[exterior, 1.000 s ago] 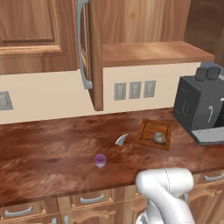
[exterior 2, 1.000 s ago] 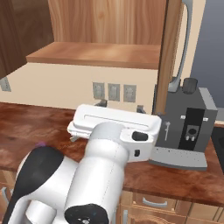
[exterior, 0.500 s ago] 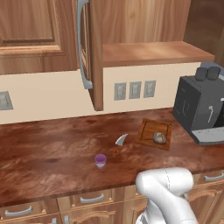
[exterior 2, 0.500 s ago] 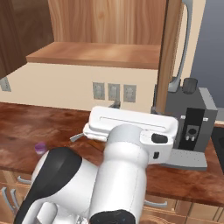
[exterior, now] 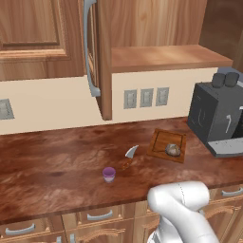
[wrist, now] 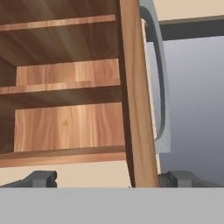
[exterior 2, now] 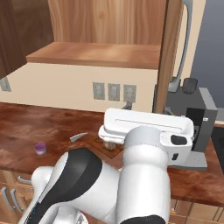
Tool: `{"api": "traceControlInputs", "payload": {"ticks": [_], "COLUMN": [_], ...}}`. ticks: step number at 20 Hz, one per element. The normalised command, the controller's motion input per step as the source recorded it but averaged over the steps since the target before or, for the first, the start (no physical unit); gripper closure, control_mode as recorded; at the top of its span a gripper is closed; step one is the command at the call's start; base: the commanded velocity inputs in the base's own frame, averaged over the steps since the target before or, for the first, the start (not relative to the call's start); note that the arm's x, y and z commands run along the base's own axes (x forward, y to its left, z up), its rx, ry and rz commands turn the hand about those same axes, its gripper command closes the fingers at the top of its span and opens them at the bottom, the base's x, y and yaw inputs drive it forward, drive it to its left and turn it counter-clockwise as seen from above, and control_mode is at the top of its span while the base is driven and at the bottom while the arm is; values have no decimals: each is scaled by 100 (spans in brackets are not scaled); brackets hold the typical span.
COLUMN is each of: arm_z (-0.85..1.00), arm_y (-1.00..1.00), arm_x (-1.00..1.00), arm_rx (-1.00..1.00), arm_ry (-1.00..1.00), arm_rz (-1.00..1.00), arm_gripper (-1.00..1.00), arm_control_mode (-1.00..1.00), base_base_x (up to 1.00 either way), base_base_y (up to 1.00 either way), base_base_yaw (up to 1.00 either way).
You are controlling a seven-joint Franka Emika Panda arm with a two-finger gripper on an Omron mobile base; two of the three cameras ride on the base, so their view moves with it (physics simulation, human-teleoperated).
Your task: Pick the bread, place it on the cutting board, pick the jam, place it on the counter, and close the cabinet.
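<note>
My arm has swung right toward the open cabinet door, whose edge stands between my pincer tips, spread wide and empty. Behind me, bread sits on the cutting board, jam on the surface; closing remains.

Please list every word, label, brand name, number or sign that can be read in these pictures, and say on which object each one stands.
None: no readable text shows in any view.
The dark grey coffee machine bears a pale mark, a shape and not letters.
The tiny purple-lidded jam jar carries no legible label.
The grey wall outlet plates are blank.
The warm-brown wooden cabinet door shows wood grain and no writing.
</note>
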Motion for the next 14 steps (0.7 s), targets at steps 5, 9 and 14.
{"api": "traceControlInputs", "payload": {"ticks": [5, 9, 14], "arm_z": [0, 0, 0], "arm_y": [-23, -21, -20], "arm_x": [0, 0, 1], "arm_rx": [0, 0, 0], "arm_ry": [0, 0, 0], "arm_rz": [8, 8, 7], "arm_gripper": [-100, -100, -100], "arm_control_mode": [-100, -100, -100], "base_base_x": [0, 0, 0], "base_base_y": [0, 0, 0], "base_base_yaw": [0, 0, 0]}}
